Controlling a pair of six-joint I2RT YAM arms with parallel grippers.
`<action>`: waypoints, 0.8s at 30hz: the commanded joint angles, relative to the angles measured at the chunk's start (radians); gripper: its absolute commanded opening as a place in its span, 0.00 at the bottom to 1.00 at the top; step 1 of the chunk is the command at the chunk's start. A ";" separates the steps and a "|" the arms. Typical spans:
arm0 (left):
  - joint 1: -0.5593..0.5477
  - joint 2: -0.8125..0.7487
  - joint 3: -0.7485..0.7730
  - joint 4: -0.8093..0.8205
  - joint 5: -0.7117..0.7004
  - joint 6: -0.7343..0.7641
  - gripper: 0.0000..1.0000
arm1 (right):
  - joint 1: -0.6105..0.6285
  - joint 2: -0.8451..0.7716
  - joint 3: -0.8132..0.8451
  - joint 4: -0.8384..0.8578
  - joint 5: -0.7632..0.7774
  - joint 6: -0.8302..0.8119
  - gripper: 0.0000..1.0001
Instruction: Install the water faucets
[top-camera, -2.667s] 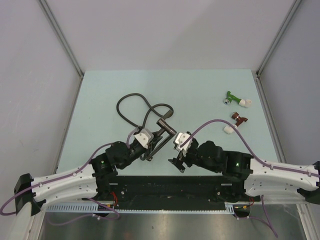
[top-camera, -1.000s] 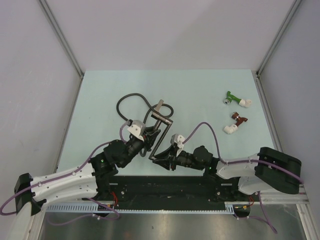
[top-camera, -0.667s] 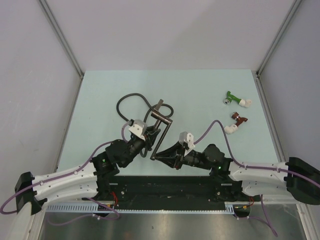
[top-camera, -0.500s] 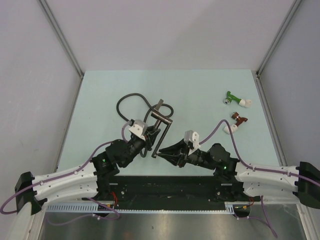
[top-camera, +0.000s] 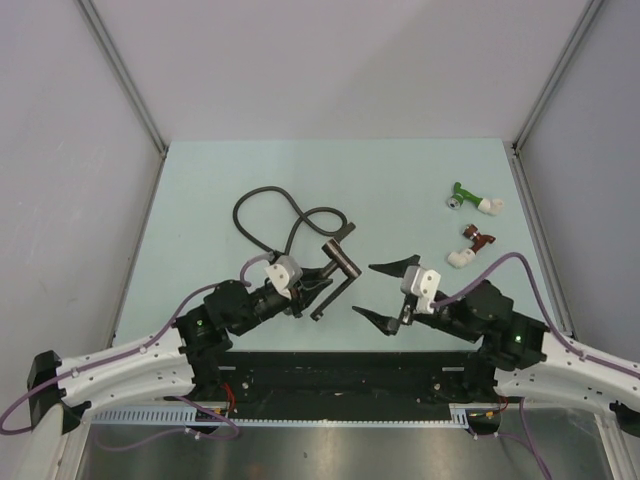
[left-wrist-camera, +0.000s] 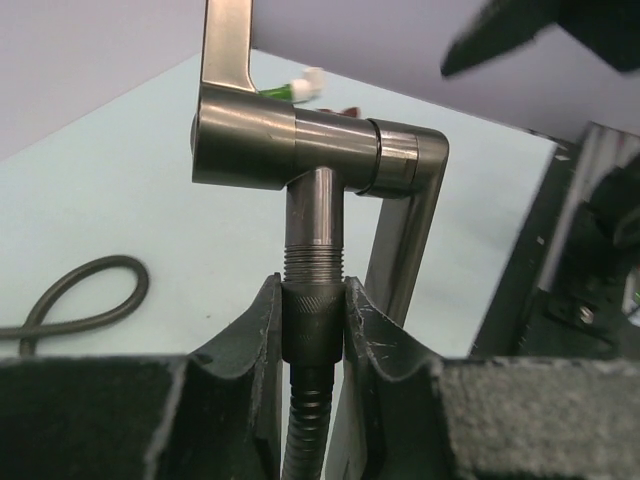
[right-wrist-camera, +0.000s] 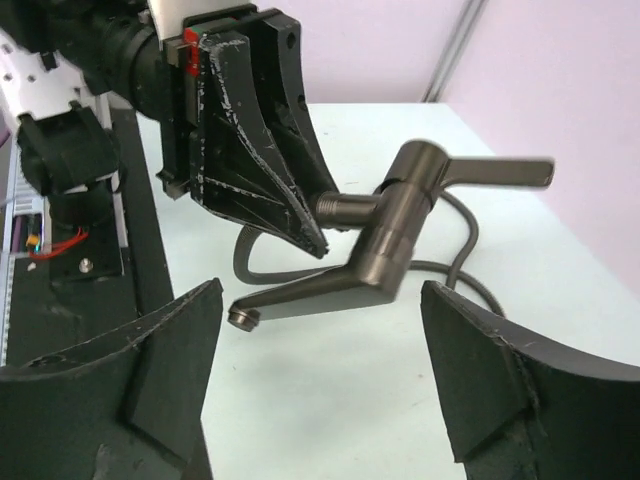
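The dark grey-brown faucet (top-camera: 338, 268) is held above the table near its front middle. My left gripper (top-camera: 310, 283) is shut on the knurled nut under its threaded stem, as the left wrist view (left-wrist-camera: 312, 318) shows. The faucet body (left-wrist-camera: 300, 135) stands above the jaws, and the long arm (left-wrist-camera: 400, 250) runs down beside them. My right gripper (top-camera: 386, 291) is open and empty, just right of the faucet. In the right wrist view the faucet (right-wrist-camera: 395, 240) lies beyond my wide-open right gripper (right-wrist-camera: 330, 370), not touching it.
The coiled dark hose (top-camera: 272, 213) lies behind the faucet, and its end runs into the nut (left-wrist-camera: 305, 430). A green fitting (top-camera: 468, 198) and a dark-red fitting (top-camera: 474, 240) with white ends lie at the right. Frame posts stand at the table's sides.
My right gripper was already wide open by the tip of the faucet's arm and has pulled back to the right. My left gripper has turned the faucet, so its body sits lower and further right.
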 joint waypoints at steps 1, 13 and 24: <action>0.008 -0.045 0.061 0.036 0.240 0.098 0.00 | 0.054 -0.069 0.088 -0.289 -0.006 -0.196 0.86; 0.009 -0.058 0.101 -0.116 0.465 0.161 0.00 | 0.269 0.012 0.289 -0.665 0.204 -0.473 0.94; 0.025 -0.049 0.116 -0.176 0.637 0.196 0.00 | 0.335 0.066 0.327 -0.701 0.261 -0.728 0.95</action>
